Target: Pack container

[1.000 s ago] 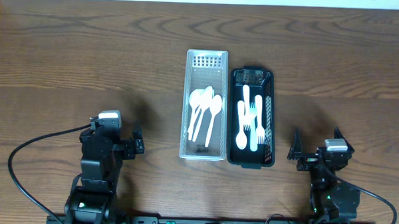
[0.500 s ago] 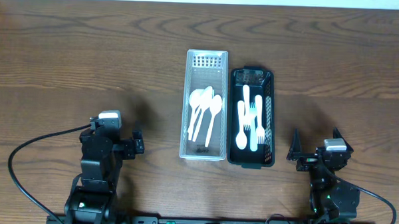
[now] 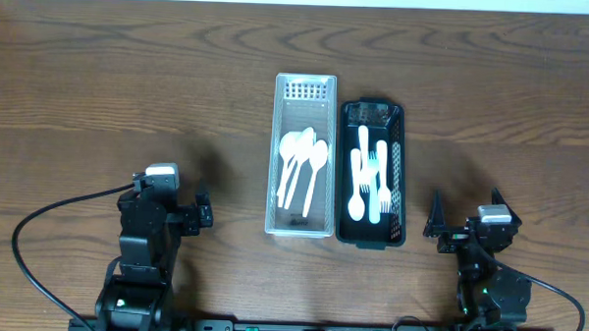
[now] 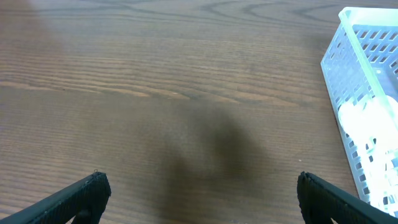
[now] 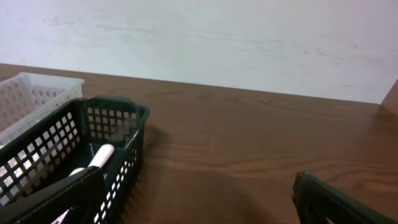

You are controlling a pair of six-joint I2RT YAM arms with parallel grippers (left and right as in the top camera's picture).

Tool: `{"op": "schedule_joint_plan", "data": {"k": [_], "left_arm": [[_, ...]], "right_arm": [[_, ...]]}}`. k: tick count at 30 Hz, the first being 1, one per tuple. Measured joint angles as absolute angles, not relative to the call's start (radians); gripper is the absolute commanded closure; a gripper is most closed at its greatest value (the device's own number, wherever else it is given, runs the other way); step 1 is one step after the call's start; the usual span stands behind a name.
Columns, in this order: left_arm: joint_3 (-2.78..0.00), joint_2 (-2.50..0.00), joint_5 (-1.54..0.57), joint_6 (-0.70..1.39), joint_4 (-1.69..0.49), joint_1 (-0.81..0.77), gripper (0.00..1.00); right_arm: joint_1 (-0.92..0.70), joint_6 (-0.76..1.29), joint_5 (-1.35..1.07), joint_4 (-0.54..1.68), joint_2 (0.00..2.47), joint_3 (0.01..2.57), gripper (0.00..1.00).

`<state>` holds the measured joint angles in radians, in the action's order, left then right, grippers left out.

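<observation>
White container [image 3: 306, 87] is sitting mid-tabletop [image 3: 130, 81], with black container [image 3: 374, 111] just beside it on the R, long sides parallel. Can't tell if they're touching. White spoons [image 3: 301, 166] are lying in the white one; white forks [image 3: 382, 188] plus a spoon are lying in the black one.

Bare wood is running wide to the L, the R and the far side of both containers. Both arms are sitting at the near edge, well apart from the containers. Left end effector [image 4: 208, 199] is hanging over bare wood w/ fingers spread wide, gripping nothing. Right end effector [image 5: 193, 205] is the same, wide and not gripping anything.

Only the overhead is showing all the contents and the cables [image 3: 37, 225] trailing off the arms. L wrist is catching just part of the white container and its spoons at frame R. R wrist is showing the black container's mesh wall at L, a white handle inside it, and a pale wall [image 5: 199, 37] past the far tabletop edge.
</observation>
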<state>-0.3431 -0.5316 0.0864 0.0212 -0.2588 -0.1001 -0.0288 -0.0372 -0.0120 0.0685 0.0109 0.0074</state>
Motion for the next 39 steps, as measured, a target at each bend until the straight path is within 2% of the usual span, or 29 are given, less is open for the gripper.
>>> {"op": "schedule_joint_plan", "data": {"k": [15,27,30,39], "left_arm": [[-0.343,-0.517,0.086,0.021,-0.267,-0.100,0.02],[-0.339,-0.128,0.082,0.018,-0.463,-0.100,0.02],[-0.297,-0.063,0.082,0.017,-0.394,-0.100,0.02],[-0.045,-0.010,0.078,0.017,0.026,-0.074,0.02]], "right_arm": [[-0.029,-0.038,-0.012,0.068,0.011,0.007,0.01],[-0.029,-0.038,-0.012,0.068,0.011,0.007,0.01],[-0.029,-0.038,-0.012,0.068,0.011,0.007,0.01],[-0.029,-0.038,-0.013,0.068,0.011,0.007,0.01]]}}
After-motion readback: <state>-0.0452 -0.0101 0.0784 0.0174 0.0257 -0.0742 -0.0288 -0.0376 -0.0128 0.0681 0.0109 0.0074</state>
